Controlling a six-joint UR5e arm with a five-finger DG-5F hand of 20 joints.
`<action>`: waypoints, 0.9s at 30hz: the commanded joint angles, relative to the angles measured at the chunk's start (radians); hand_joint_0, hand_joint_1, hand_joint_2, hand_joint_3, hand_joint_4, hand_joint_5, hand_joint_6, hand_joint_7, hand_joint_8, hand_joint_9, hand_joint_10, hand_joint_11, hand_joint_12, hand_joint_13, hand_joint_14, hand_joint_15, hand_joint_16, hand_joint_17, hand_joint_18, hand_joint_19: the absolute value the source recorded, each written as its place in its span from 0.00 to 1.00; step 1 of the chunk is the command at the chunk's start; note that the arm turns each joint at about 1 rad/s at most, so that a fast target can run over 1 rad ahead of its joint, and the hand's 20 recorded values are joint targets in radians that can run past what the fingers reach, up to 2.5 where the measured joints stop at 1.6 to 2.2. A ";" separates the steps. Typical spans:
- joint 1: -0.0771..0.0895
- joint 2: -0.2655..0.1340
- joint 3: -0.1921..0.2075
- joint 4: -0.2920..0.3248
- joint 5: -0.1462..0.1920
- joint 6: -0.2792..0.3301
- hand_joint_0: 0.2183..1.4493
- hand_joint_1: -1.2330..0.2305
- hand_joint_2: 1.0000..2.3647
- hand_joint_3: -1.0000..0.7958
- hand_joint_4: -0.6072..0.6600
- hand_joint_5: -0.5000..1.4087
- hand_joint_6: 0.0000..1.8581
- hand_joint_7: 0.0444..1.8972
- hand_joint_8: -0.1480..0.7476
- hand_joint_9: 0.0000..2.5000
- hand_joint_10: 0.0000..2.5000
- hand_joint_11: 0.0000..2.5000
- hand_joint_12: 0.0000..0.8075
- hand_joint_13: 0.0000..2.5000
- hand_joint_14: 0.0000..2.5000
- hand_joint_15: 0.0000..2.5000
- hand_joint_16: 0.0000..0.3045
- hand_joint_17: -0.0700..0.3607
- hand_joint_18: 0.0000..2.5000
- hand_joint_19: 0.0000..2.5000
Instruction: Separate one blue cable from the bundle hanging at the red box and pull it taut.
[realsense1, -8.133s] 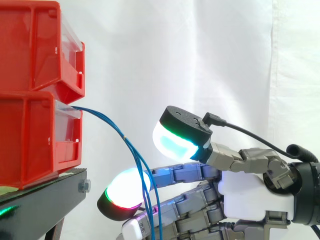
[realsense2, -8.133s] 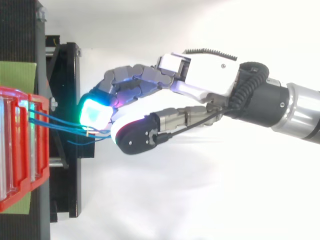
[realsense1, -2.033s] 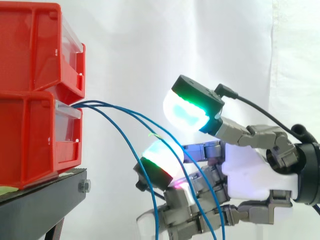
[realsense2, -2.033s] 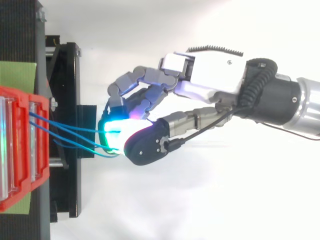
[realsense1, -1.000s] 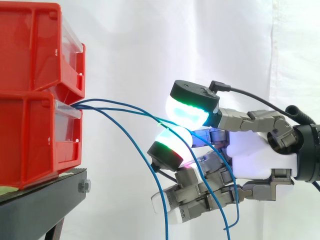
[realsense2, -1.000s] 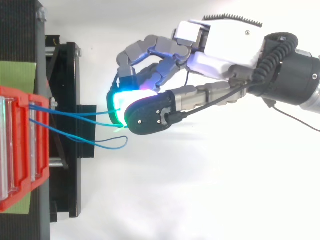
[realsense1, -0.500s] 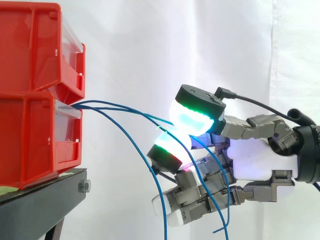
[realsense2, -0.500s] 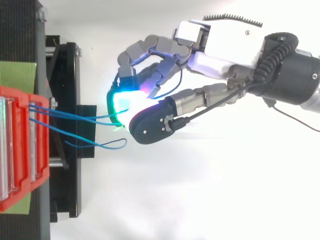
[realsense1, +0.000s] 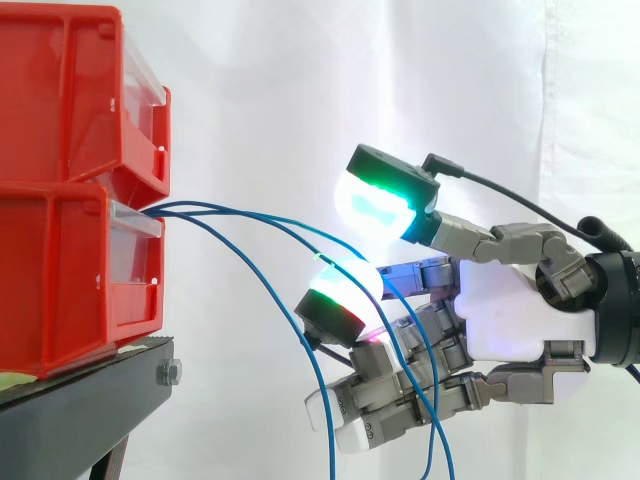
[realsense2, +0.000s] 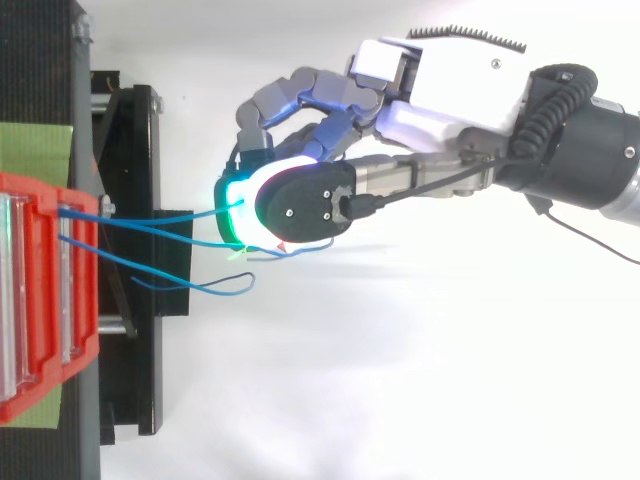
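On the multi-fingered robot hand (realsense1: 510, 320), the thumb is raised off the finger pad vs. 0.5 s ago: grip opened. From the lower red plastic bin (realsense1: 60, 280), thin blue cables (realsense1: 185, 210) are draped over fingers (realsense1: 340, 297), prob. unpinched; separation incomplete.

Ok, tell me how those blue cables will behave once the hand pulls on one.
Probably floppy: the blue cables sag in loose arcs from the red box and dangle past the hand. Likely very light, being so thin, and perhaps slippery. They run close together, so pulling one may drag its neighbours.
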 joint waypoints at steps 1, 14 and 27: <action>-0.001 0.000 0.000 0.000 0.000 0.000 0.19 0.51 0.00 0.28 0.60 0.17 0.48 0.61 0.54 0.41 0.01 0.42 0.46 0.28 0.01 0.17 0.17 0.44 0.21 0.18; -0.001 0.000 0.000 0.000 0.002 0.000 0.29 0.39 0.02 0.47 0.60 0.17 0.49 0.69 0.50 0.41 0.01 0.43 0.41 0.28 0.01 0.18 0.14 0.39 0.21 0.17; -0.001 0.000 0.000 -0.005 0.005 -0.001 0.37 0.32 0.00 0.28 0.53 0.15 0.50 0.59 0.46 0.37 0.01 0.42 0.39 0.26 0.01 0.17 0.14 0.38 0.21 0.16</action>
